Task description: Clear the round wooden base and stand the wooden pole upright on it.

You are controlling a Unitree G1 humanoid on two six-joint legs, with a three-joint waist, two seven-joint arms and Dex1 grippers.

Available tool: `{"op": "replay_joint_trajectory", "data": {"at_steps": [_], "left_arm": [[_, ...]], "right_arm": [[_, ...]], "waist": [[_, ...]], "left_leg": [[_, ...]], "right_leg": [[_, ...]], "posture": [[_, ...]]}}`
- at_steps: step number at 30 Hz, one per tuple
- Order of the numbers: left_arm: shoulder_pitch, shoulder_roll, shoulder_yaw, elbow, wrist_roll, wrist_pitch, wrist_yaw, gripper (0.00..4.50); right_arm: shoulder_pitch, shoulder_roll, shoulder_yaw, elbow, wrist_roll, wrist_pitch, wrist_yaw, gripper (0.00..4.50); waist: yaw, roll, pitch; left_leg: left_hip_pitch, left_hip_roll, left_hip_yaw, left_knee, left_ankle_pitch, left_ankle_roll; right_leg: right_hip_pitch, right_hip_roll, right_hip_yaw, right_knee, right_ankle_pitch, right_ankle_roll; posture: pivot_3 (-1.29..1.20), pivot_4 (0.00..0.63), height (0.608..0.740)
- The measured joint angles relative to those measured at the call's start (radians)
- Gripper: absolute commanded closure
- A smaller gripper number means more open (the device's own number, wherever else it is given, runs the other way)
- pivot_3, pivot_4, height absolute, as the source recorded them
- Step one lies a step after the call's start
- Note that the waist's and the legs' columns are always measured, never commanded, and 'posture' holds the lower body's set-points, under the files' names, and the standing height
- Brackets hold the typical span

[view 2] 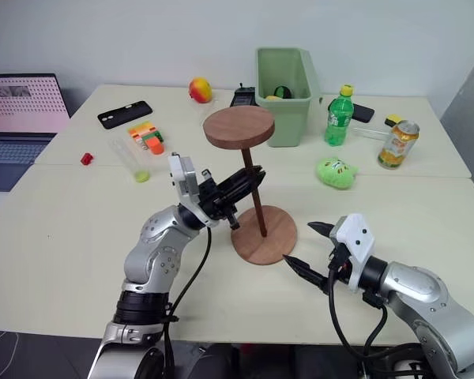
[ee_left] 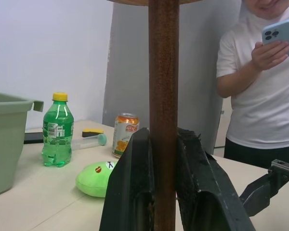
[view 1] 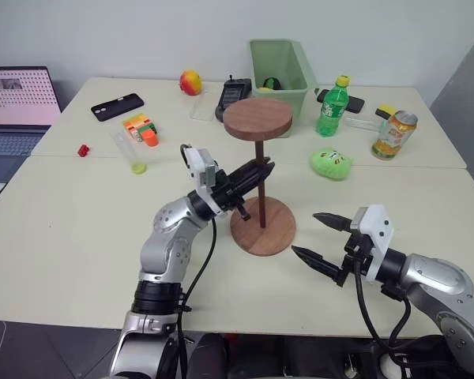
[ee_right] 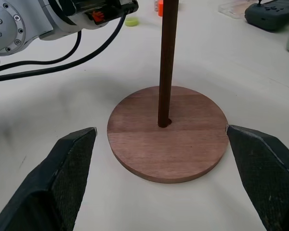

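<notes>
standing upright near the front middle of the cream table (view 1: 79,253), the long thin dark-brown wooden pole (view 1: 260,181) has its lower tip just beside the centre hole of the flat reddish-brown round wooden base (view 1: 262,226), with its own fixed disc at the top. the left gripper (view 1: 257,172) is clamped on the rod about halfway up, its two black fingers (ee_left: 135,192) pressed to either side. the right gripper (view 1: 320,237) hovers just right of the base with its jaws spread wide, touching nothing. writing is scarce: the orange drink can (view 1: 394,134) carries a small red label too fine to read, and the green plastic bottle with a yellow cap (view 1: 332,106) has a label that cannot be read either. bare tabletop lies open to the left of the base and along the near edge. at the back, the pale green plastic bin (view 1: 282,73) holds a dark item and something yellow-green. a green plush toy (view 1: 331,163) lies between the bottle and the base. a person in a white shirt (ee_left: 265,96) stands past the table's right end, holding a phone.
</notes>
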Motion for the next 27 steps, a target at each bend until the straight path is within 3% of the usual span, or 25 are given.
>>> {"op": "replay_joint_trajectory", "data": {"at_steps": [18,27], "left_arm": [[-0.016,0.017,-0.049,0.091,0.04,-0.129,-0.081,4.25],[0.02,0.057,-0.074,0.094,0.051,-0.192,-0.12,4.25]], "right_arm": [[0.031,0.0,0.0,-0.004,-0.017,0.0,-0.026,0.0],[0.003,0.028,-0.003,-0.036,0.049,0.103,-0.108,0.0]], "waist": [[0.0,0.0,0.0],[-0.002,0.002,-0.004]], "left_leg": [[0.013,-0.002,-0.001,-0.003,0.0,0.001],[0.016,-0.001,-0.001,-0.005,-0.001,0.001]], "right_leg": [[0.013,0.0,0.0,-0.004,0.0,0.0],[0.015,0.001,0.001,-0.005,0.0,0.0]], "posture": [[0.0,0.15,0.74],[0.0,0.15,0.74]]}}
